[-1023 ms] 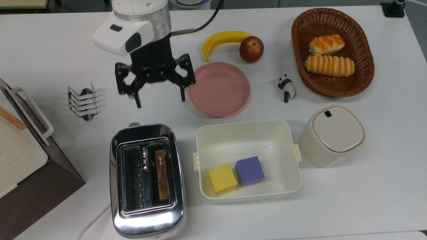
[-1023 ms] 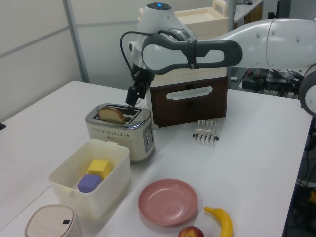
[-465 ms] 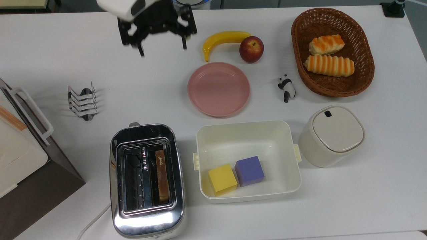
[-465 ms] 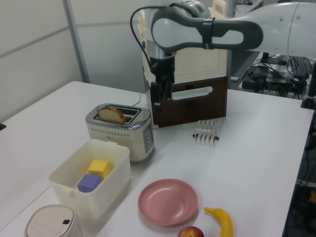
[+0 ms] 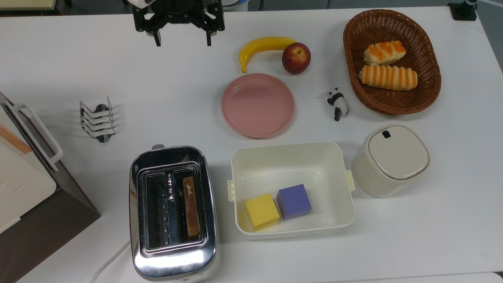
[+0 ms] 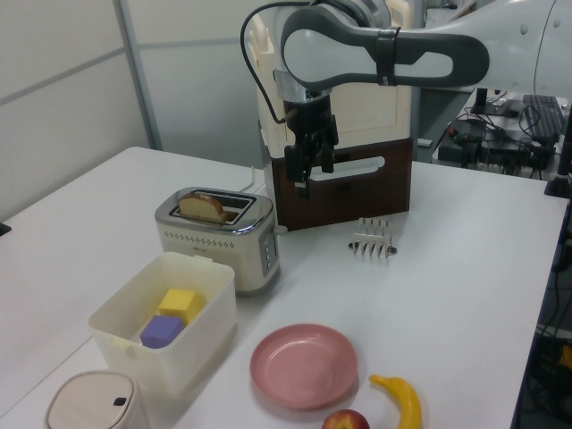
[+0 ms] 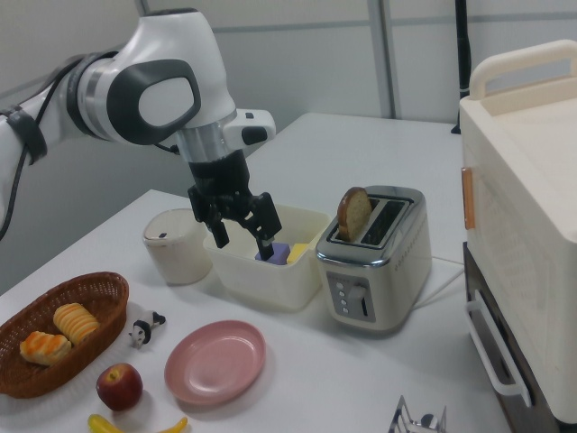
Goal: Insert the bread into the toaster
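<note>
With the bread (image 5: 191,207) standing in the toaster (image 5: 173,264), my gripper (image 5: 181,39) hung wide open and empty; I judged the job done.

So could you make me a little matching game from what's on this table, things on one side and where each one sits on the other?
Things:
1. bread
2. purple cube
3. striped rolls
4. gripper

Places:
A. in the wicker basket
B. raised over the table's far edge, open and empty
C. upright in a slot of the toaster
D. in the white tub, beside the yellow cube

Pairs: 1-C, 2-D, 3-A, 4-B
</note>
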Controlling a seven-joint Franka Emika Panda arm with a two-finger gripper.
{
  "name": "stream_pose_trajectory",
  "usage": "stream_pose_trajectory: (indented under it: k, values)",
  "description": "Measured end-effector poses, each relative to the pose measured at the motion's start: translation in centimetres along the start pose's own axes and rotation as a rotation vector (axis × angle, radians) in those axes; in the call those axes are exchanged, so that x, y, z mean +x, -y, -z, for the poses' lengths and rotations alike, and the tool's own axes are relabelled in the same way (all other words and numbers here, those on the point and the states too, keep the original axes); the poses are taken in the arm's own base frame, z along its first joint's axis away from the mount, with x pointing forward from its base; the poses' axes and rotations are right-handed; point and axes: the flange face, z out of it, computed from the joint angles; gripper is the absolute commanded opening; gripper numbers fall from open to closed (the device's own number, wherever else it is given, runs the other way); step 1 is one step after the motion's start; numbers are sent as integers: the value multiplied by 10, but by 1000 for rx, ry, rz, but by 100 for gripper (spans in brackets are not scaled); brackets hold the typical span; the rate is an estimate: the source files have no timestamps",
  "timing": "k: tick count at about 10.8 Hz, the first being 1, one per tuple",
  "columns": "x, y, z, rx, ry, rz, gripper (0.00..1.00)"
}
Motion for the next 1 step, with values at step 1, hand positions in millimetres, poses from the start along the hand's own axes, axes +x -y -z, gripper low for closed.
stream_pose_trajectory:
  k: [1]
  values:
    - [0,0,-5,0,10,-18,100]
